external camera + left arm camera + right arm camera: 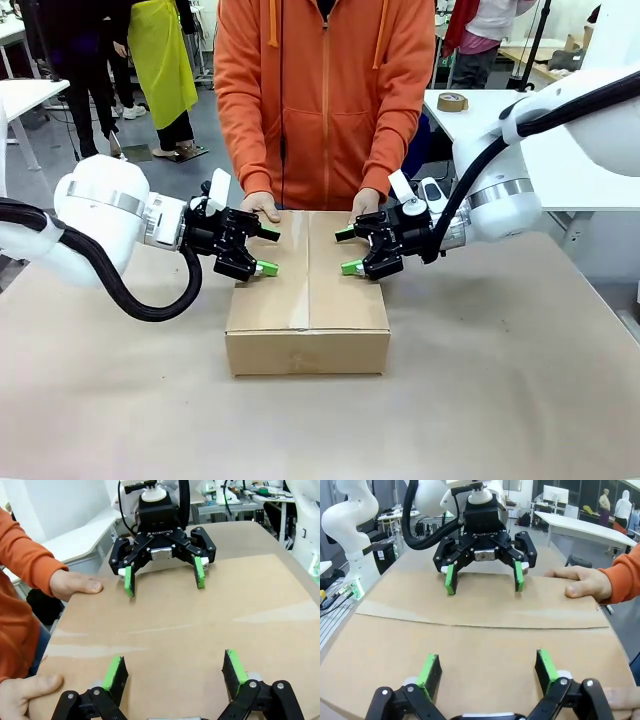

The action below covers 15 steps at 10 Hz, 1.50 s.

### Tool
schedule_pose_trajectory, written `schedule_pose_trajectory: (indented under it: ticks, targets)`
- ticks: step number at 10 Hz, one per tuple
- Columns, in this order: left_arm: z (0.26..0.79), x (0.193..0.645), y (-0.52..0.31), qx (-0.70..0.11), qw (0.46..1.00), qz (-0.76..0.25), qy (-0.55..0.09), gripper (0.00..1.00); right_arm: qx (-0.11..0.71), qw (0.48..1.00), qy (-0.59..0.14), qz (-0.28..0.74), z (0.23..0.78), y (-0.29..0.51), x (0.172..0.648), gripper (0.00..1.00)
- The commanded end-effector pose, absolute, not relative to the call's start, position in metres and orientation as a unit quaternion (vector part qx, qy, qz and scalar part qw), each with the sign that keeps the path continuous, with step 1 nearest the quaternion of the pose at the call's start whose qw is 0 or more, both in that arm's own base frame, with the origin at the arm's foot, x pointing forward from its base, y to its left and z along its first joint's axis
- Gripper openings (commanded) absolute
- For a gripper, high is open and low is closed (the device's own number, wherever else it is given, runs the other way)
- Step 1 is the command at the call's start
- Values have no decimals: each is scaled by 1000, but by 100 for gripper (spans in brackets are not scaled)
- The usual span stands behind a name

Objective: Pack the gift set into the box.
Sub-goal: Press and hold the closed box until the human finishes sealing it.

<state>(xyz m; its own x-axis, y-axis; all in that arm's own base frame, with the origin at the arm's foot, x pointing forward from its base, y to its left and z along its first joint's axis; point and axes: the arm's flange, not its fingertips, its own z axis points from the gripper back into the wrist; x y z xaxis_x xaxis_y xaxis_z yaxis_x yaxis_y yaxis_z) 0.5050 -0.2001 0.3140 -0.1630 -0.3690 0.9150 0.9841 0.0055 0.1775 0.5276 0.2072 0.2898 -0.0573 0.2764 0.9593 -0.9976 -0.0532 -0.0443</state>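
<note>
Atop the tan tabletop (520,400), a closed brown corrugated cardboard carton (308,300) sat between the left tool (270,251) and right tool (347,251), both spread wide, holding nothing.

Box (307,300) flaps closed. L pincer (268,251), R pincer (348,250) over its ends, person's hands (262,206) block far edge; near side free.

box (308,300): matt cardboard (taped seam)
</note>
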Motion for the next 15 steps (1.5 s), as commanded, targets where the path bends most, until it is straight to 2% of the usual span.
schedule_pose_trajectory:
  ticks: [1,3,4,5,15]
  targets:
    - [305,502,-209,-331,546,-635,-435,100,400,565,-419,588,277,220,532,100]
    - [302,508,-209,-313,573,-626,-426,100,405,578,-385,595,268,219,534,100]
    - [302,512,-206,-311,592,-613,-421,100,422,545,-422,589,288,212,527,100]
    - [314,504,-206,-336,552,-622,-443,100,422,545,-422,589,288,212,527,100]
    - [314,504,-206,-336,552,-622,-443,100,422,545,-422,589,288,212,527,100]
